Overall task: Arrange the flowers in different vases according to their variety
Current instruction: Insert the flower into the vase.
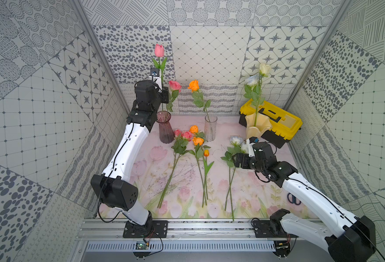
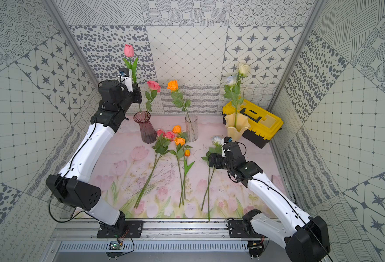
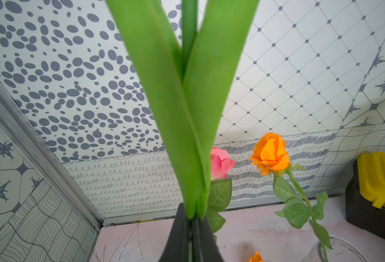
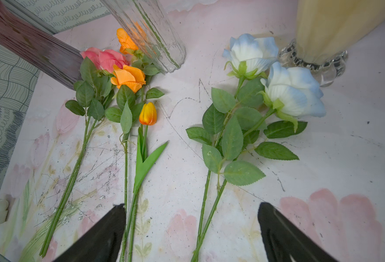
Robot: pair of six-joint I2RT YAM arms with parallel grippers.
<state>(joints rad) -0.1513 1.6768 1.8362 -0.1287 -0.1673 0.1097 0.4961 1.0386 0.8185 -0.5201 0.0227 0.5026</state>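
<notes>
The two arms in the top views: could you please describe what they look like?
Both the left arm and right arm have smooth white link shells between boxy black joint housings, with a thin black cable clipped along each. The left tool and right tool have black tapering fingers.

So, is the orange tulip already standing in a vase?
No, the orange tulip lies flat on the tablecloth, outside the clear vase.

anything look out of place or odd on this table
Yes: a yellow and black toolbox sits in the back right corner, just behind the cream vase, unrelated to the flowers. The tablecloth shows dark scribble marks around the stems lying on it.
</notes>
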